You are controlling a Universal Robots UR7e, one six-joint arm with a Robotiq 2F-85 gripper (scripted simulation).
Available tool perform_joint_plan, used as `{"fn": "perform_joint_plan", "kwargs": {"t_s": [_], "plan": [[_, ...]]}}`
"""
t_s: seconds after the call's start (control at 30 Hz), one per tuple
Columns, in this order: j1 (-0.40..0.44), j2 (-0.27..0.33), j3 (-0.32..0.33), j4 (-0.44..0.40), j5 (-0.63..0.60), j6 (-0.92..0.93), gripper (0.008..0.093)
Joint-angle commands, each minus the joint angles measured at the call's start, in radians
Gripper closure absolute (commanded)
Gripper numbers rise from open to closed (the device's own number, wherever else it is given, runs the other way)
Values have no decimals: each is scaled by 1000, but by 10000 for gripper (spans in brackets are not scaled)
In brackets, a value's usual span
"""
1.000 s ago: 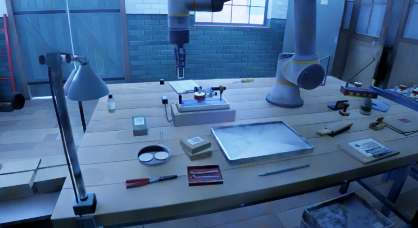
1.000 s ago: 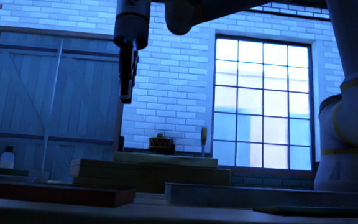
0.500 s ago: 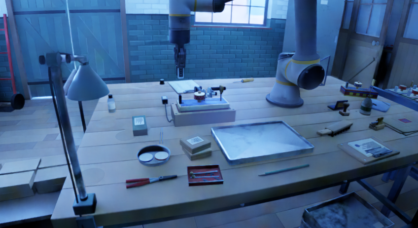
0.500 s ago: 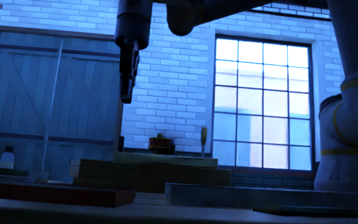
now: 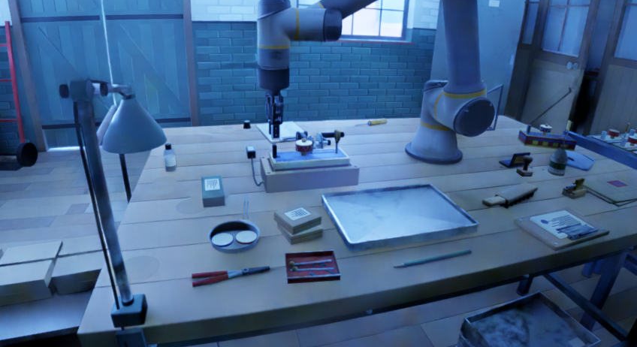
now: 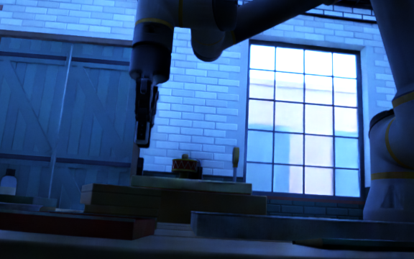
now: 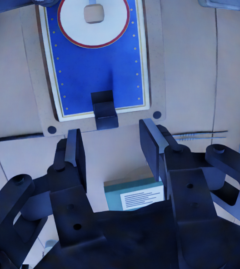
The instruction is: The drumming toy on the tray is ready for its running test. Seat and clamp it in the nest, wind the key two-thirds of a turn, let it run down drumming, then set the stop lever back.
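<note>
The drumming toy [image 5: 308,152], a blue plate with a red-rimmed drum [image 6: 184,165], sits in the wooden nest block [image 5: 309,173] behind the empty grey tray [image 5: 397,214]. A dark nest clamp [image 7: 105,110] stands at the toy's left end, directly below my gripper [image 5: 274,133], which hangs open and empty above it. The key on its upright post [image 5: 336,137] is at the toy's right end. In the wrist camera the clamp [image 7: 105,110] shows just beyond my fingertips [image 7: 112,148], with the drum head [image 7: 94,23] further along the plate.
The nest block's left edge and a small black box with its cable [image 5: 251,154] lie under my approach. A teal labelled box [image 5: 213,190], a dish [image 5: 234,236], stacked boxes [image 5: 298,224], pliers [image 5: 228,275] and a lamp [image 5: 129,125] stand nearer the front.
</note>
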Motion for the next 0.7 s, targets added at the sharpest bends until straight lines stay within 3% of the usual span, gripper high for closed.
{"fn": "perform_joint_plan", "kwargs": {"t_s": [0.0, 0.67], "plan": [[0, 2, 2, -7, 0, 0, 574], [0, 15, 15, -34, 0, 0, 574]]}}
